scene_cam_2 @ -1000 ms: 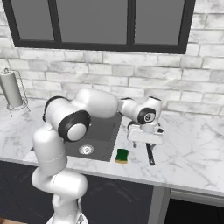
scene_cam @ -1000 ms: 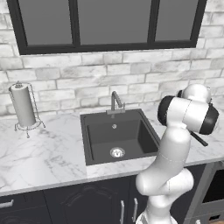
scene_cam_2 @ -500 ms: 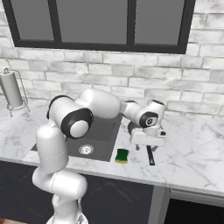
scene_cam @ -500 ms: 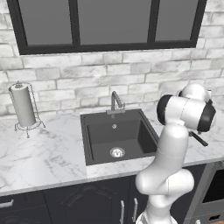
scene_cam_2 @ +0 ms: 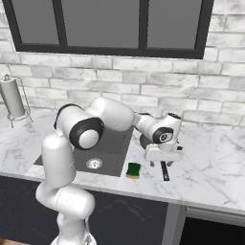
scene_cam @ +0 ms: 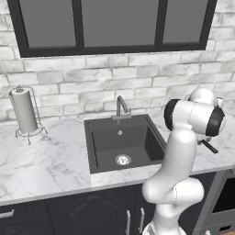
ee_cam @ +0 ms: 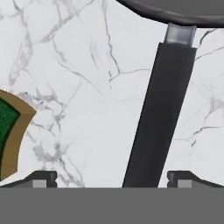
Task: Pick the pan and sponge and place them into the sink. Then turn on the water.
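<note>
Pan (ee_cam: 175, 11) handle between open tool (ee_cam: 111, 177) fingertips; sponge (ee_cam: 11, 133) beside.

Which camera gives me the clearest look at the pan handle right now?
The hand view: the pan handle runs up the frame between the open fingers to the pan's rim. The right base view shows its end below the gripper; the left base view shows a short tip.
</note>
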Controlling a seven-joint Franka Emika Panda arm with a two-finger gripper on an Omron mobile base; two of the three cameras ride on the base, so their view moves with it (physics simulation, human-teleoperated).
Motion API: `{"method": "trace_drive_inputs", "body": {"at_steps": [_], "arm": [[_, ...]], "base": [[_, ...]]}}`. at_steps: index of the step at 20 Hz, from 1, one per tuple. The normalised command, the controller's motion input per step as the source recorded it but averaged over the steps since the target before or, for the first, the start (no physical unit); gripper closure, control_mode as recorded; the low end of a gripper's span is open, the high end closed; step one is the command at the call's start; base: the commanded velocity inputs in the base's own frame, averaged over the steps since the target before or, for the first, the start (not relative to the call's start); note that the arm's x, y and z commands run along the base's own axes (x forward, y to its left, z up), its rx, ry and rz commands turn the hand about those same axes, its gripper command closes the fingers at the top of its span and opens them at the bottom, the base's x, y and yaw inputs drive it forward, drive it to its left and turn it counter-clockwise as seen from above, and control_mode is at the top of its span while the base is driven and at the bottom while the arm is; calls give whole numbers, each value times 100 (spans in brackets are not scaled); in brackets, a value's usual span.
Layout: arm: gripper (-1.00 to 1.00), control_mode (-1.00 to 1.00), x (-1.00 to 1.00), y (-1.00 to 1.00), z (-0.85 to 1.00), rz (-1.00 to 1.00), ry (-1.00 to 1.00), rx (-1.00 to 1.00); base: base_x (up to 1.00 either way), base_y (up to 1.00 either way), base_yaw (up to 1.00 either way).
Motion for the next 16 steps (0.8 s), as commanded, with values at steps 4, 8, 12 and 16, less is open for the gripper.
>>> {"method": "trace_drive_inputs", "body": {"at_steps": [4,8,12,16], "arm": [[-100,-100,8,-13,-10,8,-7,1],[-100,-100,6,-10,-14,7,-6,1],[-100,-100,5,-5,-22,4,-4,1],[-100,-100,1,0,-31,2,-3,1]], "base": [[0,0,0],[0,0,0],[0,0,0],[0,0,0]]}}
